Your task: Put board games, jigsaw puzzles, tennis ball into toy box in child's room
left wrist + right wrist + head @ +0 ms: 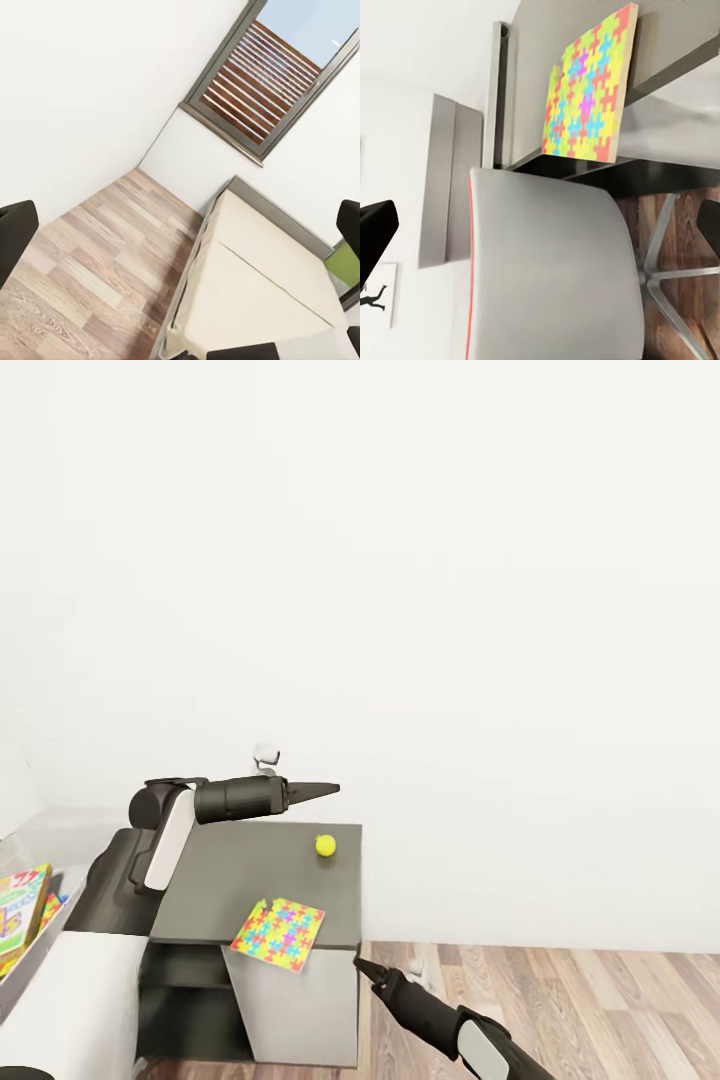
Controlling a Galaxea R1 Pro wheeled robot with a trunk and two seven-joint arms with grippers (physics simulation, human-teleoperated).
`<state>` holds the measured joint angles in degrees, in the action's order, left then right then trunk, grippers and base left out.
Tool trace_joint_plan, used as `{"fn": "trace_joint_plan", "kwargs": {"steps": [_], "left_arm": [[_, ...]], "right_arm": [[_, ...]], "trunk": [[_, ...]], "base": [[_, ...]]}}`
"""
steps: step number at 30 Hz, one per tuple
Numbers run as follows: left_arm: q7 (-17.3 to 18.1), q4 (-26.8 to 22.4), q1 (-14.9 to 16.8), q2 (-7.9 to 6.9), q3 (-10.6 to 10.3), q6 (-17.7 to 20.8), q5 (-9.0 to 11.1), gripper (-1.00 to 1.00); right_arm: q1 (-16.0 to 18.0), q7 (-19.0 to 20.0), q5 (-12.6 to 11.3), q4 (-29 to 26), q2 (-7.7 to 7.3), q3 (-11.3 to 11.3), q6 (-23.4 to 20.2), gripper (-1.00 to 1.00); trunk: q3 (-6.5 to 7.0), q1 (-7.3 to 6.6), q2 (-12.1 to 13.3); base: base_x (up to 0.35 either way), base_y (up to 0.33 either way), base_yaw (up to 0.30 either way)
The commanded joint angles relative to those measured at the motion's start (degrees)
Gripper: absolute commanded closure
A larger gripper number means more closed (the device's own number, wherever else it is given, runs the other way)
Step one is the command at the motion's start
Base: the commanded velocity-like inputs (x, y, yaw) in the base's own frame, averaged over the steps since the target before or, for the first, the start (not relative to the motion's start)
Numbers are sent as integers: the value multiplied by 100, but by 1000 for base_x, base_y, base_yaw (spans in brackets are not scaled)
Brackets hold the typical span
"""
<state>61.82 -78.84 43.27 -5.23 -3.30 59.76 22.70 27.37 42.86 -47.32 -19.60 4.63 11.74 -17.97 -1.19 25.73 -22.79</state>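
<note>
From your head camera, the dark grey table (pixel 250 880) section stands against the white wall, and everything sits relative to it. The jigsaw puzzle (pixel 278 934) lies flat at the table's front edge, turned diagonally so one corner juts just past that edge. The tennis ball (pixel 325 845) rests near the table's far right corner, well apart from the puzzle. At the picture's left edge you see a colourful board game (pixel 22 915) standing tilted, beside the table's paler section.

Your left gripper (pixel 325 790) is stretched level above the table's back edge, pointing toward the ball's side; its jaws are wide open. Your right gripper (pixel 362 966) hangs low off the table's front right corner, aimed up at the puzzle's overhanging corner, jaws also wide open.

In your left wrist camera, the bed (pixel 255 292) lies along a wall under a window (pixel 262 82), wood floor beside it.

In your right wrist camera, the puzzle (pixel 585 90) lies on the table with one corner jutting past the table's rim, above a grey chair (pixel 547 262) back.
</note>
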Motion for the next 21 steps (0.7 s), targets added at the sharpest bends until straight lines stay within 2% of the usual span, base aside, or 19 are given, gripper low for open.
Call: {"fn": "trace_joint_plan", "kwargs": {"steps": [1, 13, 17, 21], "left_arm": [[12, 1, 6, -4, -5, 24, 6, -100], [14, -7, 6, -4, 3, 24, 8, -100], [14, -8, 6, -4, -2, 24, 7, -100], [14, -8, 6, -4, 0, 24, 6, -100]], "right_arm": [[5, 1, -61, 0, -1, 21, -40, -100], [5, 3, -60, 0, -6, 13, -40, -100], [5, 3, -60, 0, -6, 13, -40, -100], [5, 1, -59, 0, -6, 13, -40, -100]], "trunk": [[-12, 5, -12], [-12, 5, -12], [-12, 5, -12], [-12, 5, -12]], "base": [[138, 156, 11], [193, 40, 2], [55, 11, 0], [15, 150, 0]]}}
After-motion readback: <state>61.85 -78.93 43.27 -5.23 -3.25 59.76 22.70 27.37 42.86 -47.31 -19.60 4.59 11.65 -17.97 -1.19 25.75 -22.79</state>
